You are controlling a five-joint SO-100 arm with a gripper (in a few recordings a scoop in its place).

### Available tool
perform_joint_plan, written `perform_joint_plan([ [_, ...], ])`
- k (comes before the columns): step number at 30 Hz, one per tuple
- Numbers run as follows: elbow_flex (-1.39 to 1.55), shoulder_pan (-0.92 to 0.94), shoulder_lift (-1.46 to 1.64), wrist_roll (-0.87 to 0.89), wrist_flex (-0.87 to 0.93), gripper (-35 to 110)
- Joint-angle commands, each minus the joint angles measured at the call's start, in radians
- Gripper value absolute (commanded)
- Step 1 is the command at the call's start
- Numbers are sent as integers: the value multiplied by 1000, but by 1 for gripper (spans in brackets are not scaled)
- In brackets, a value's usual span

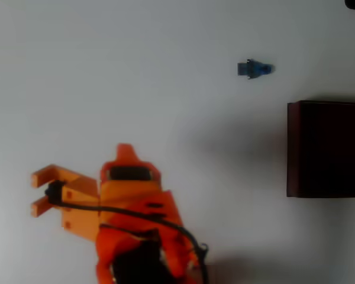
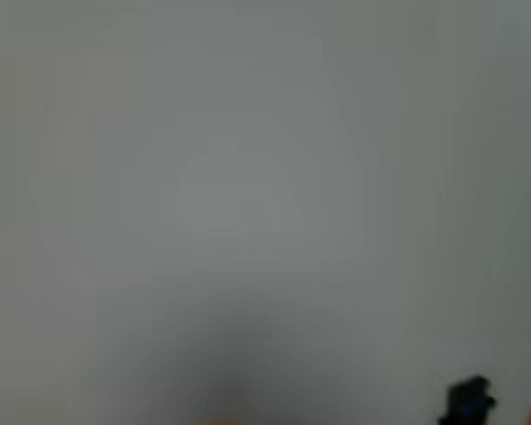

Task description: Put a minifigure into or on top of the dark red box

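Nothing of the task looks done yet, as far as I can judge from my two feeds. In the overhead view the minifigure (image 1: pixel 255 68) lies flat on the white table (image 1: pixel 136 71), head toward the right of the picture, on its own in the upper right area. The dark red box (image 1: pixel 326 149) sits at the right edge, below the figure and near it but clearly apart, its near-black inside bare where I can see it; part of the box runs off the frame, so I can't vouch for that side.

My orange arm (image 1: pixel 136 207) is down in the lower left of the overhead view, well apart from both the figure and the box. Of the gripper (image 1: pixel 125 151) I only make out an orange tip pointing up in the picture, and I cannot tell whether the jaws are spread or pressed together; I see nothing held in them. The wrist view gives me mostly blurred grey table, with a small dark blue blob low at the right (image 2: pixel 467 400) that I take to be the figure, though it is too soft to be sure.

So the whole job is left, in my reading: reach across to the figure, close on it, lift, carry it the short way to the box and let it go inside or on top.
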Motion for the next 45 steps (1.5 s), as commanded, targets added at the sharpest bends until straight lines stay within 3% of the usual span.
perform_joint_plan([
  [1, -118, 91, -106, -97, 38, 16],
  [21, -575, 397, -718, -419, 32, 15],
  [37, -1057, 445, -1131, -742, 57, 11],
  [40, -1189, 474, -1233, -767, 106, 10],
  [43, -1582, 522, -1456, -824, 270, 9],
  [45, -1574, 543, -1474, -907, 267, 9],
])
